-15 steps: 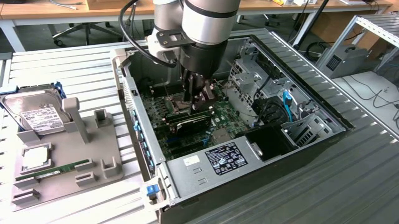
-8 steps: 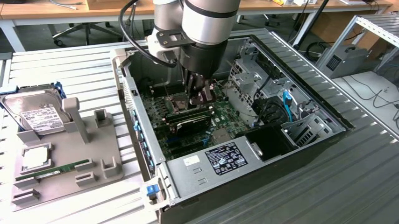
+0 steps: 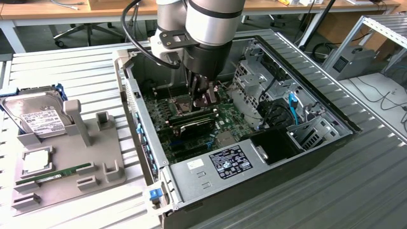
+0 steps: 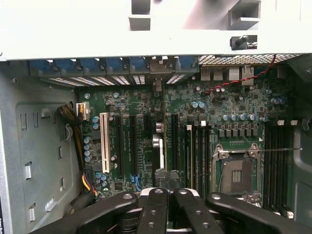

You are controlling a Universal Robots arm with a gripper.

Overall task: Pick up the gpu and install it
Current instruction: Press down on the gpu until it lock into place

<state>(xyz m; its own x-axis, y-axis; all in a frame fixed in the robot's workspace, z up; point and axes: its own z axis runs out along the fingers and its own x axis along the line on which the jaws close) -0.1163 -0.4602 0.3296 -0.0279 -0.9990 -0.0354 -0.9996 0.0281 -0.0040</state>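
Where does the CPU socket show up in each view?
Exterior view: CPU socket on the board inside the case, just to the exterior view's left of the fingers.
Wrist view: CPU socket between two banks of black memory slots.
Shared landmark: the green motherboard.

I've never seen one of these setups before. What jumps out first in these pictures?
The big grey robot arm reaching straight down into an open computer case, its hand shut just above the green motherboard. In the wrist view, that board's long black slots and empty processor socket stand out. At the exterior view's left, a grey holder carries a silver hard drive and a green RAM stick.
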